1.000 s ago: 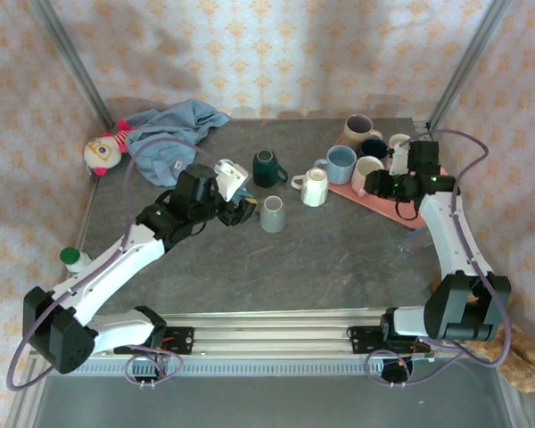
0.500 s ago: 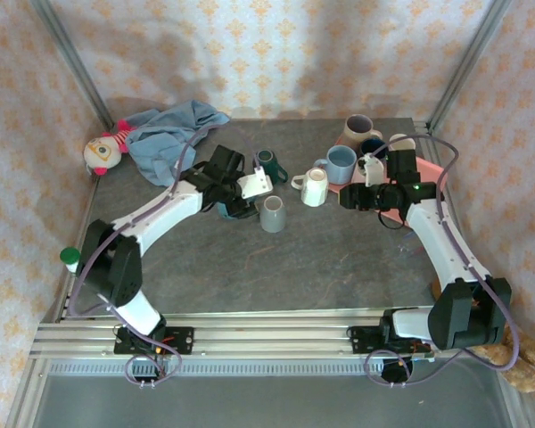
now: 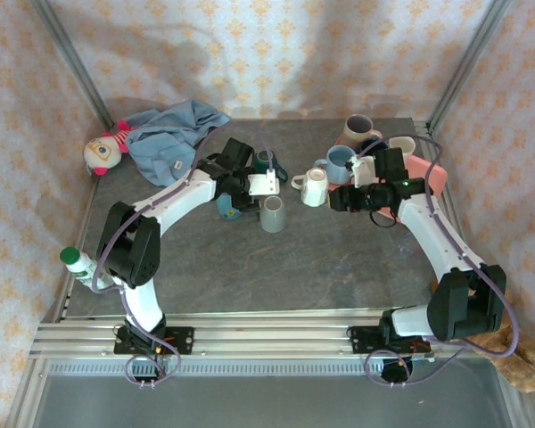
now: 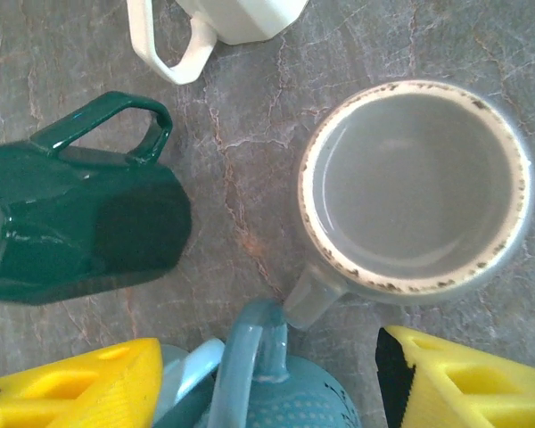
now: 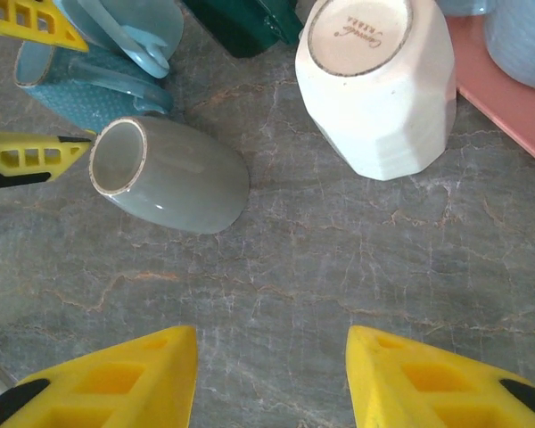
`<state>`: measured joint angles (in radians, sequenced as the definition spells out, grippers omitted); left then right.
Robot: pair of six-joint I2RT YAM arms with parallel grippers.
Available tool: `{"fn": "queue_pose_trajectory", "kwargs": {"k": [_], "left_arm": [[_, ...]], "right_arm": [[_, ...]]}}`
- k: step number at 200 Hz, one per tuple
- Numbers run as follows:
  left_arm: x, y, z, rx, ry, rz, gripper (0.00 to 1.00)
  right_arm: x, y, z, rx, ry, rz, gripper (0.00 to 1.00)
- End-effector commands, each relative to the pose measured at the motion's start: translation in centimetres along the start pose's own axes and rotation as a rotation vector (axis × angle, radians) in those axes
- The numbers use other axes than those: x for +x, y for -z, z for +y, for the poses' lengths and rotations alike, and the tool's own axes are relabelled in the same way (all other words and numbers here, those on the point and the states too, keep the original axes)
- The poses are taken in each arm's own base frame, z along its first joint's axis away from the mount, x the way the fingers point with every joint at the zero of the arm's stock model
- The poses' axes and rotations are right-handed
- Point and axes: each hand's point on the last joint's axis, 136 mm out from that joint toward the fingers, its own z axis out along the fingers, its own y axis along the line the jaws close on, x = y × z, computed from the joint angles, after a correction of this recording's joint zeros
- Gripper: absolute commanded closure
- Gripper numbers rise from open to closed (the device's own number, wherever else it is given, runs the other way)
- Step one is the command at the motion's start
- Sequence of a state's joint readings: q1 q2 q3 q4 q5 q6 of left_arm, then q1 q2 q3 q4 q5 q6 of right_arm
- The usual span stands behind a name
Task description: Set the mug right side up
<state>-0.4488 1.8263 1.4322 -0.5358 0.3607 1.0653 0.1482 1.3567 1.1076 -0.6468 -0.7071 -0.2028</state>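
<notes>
1. Patterned wallpaper (image 3: 276,53) is noted behind a dark, stone-look table (image 3: 339,259), with several mugs clustered at mid-table.
2. The grey mug, standing base-up, is taken as the task's object. The teal mug is seen tipped over with its mouth pointing sideways, just beside the grey mug (image 4: 415,187) and near the green mug (image 4: 71,223).
3. The left gripper (image 4: 269,352) is placed over the teal mug, with one yellow finger on either side of it and the handle between them. Whether the fingers are pressing on it or merely bracketing it cannot be told.
4. The right gripper (image 5: 269,337) is held spread and empty above bare table, near the white mug (image 5: 374,89), which stands base-up.
5. The step in hand is judged to be the approach; the turning itself is not yet done.
6. For the next move, a firm hold on the grey mug is judged necessary. A lift and a rotation are then called for until its mouth faces up, followed by a set-down on bare table. Care is called for, since the teal mug sits close beside it.
</notes>
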Motion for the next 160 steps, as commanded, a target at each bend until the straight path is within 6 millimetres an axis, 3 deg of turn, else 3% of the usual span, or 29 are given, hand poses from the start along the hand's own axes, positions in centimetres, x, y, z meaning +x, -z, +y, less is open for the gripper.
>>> {"fn": "queue_pose_trajectory", "kwargs": {"k": [1,38,81,127,160], "left_arm": [[0.6,-0.6,-0.6,0.057,-0.038,0.014,0.35],[0.4,-1.5,-1.3,0.105,-0.03,0.005,0.37],[-1.8,-1.6,-3.1,0.133,-0.007,-0.061,0.39],[-3.8,-1.7,-4.2,0.149,0.111,-0.143,0.41],[-3.1,-2.8,-5.6,0.18,0.132,-0.1,0.49]], "right_arm": [[-1.5,0.8,0.5,0.005,0.017,-0.03,0.52],[-1.7,1.3,0.7,0.01,0.003,-0.045,0.52],[-0.9,1.0,0.3,0.019,0.003,-0.03,0.52],[-1.5,1.1,0.4,0.019,-0.002,-0.036,0.53],[-1.3,1.2,0.3,0.028,-0.007,-0.032,0.53]]}}
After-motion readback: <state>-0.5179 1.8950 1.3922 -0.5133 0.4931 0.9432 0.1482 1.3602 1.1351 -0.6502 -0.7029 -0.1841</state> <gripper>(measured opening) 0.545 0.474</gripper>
